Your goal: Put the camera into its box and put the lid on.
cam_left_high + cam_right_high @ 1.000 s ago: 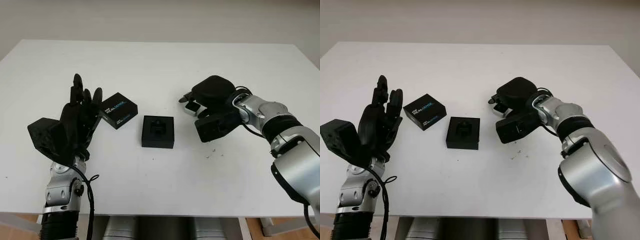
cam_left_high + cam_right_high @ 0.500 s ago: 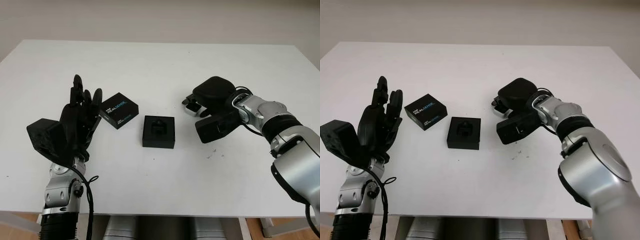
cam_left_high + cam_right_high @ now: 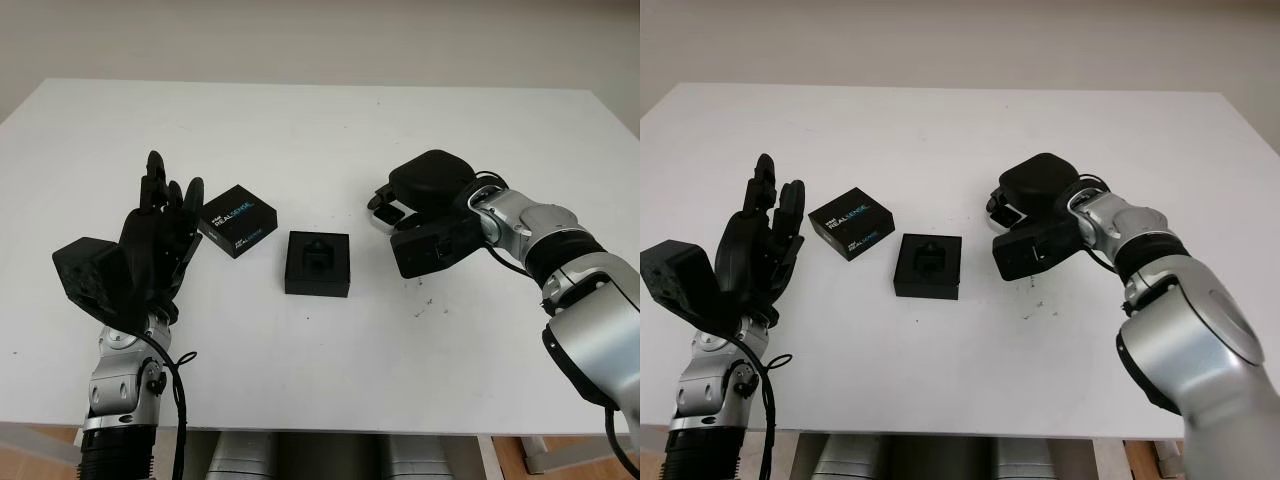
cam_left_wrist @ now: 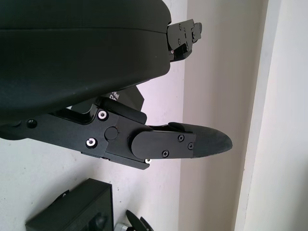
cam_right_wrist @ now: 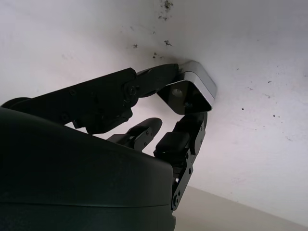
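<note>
The small silver camera [image 5: 198,84] lies on the white table [image 3: 320,130], right of centre. My right hand [image 3: 388,207] is down over it with its fingers [image 5: 144,82] curled around it, so little of the camera [image 3: 379,215] shows from above. The open black box base [image 3: 317,263] with its moulded insert sits at the table's middle, a short way left of that hand. The black lid [image 3: 237,220] with printed lettering lies further left. My left hand [image 3: 168,190] is held upright and open beside the lid, holding nothing.
A few dark specks [image 3: 430,303] mark the table in front of the right hand. The wall [image 3: 320,40] rises behind the table's far edge. Bare tabletop stretches across the back and along the front.
My right hand has closed further over the camera, hiding more of it. The left hand, lid and box base have stayed where they were.
</note>
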Motion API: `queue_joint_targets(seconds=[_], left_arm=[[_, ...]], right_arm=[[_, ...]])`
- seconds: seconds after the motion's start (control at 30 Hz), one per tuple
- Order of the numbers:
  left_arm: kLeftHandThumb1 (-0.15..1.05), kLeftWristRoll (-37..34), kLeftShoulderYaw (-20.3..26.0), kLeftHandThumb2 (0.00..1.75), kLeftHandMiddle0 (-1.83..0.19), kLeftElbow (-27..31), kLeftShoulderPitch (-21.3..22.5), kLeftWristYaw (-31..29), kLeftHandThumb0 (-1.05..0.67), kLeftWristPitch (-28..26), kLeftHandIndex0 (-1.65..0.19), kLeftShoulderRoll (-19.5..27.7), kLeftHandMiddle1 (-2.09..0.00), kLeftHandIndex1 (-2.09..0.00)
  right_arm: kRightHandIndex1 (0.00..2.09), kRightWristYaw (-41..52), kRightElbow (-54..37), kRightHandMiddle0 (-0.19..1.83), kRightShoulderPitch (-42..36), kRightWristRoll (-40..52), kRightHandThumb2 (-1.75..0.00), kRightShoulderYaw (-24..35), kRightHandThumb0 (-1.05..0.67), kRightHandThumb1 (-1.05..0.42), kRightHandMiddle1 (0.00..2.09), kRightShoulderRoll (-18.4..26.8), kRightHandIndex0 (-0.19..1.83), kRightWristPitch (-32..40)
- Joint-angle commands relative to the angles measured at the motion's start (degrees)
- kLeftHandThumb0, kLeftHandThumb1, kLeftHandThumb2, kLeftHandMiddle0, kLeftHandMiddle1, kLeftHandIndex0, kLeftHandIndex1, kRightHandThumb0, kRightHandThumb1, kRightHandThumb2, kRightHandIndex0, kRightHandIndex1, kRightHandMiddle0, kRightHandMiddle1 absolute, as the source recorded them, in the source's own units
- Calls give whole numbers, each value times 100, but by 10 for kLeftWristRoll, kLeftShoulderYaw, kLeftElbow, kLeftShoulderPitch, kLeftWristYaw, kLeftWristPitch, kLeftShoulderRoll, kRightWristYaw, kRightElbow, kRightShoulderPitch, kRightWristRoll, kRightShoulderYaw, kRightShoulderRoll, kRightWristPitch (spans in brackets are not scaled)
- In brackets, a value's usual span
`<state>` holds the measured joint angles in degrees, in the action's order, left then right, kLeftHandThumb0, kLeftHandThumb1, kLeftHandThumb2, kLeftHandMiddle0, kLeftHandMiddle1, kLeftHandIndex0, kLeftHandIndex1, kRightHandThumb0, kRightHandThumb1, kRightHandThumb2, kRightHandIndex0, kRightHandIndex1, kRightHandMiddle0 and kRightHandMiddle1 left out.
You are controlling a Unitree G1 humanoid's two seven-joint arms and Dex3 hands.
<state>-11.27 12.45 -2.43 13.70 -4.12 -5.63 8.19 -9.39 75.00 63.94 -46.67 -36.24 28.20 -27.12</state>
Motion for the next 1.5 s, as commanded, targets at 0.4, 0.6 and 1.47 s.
queue_joint_targets(seconds=[0.4,0.6,1.47], left_arm=[[105,-4,3,38,17,8,-4,-4,-69,6,18,2,-5,-5],[105,-1,0,37,17,5,-3,-5,-70,6,18,3,-5,-5],[105,-3,-2,35,17,9,-2,-3,-73,-5,18,-2,-5,-5]], right_arm=[[2,28,2,41,-30,44,-5,39,-31,-95,122,1,58,8],[1,62,-1,35,-40,75,-6,67,-29,-96,129,3,54,17],[1,140,-23,36,-76,232,-5,212,-34,-94,142,-23,46,60]])
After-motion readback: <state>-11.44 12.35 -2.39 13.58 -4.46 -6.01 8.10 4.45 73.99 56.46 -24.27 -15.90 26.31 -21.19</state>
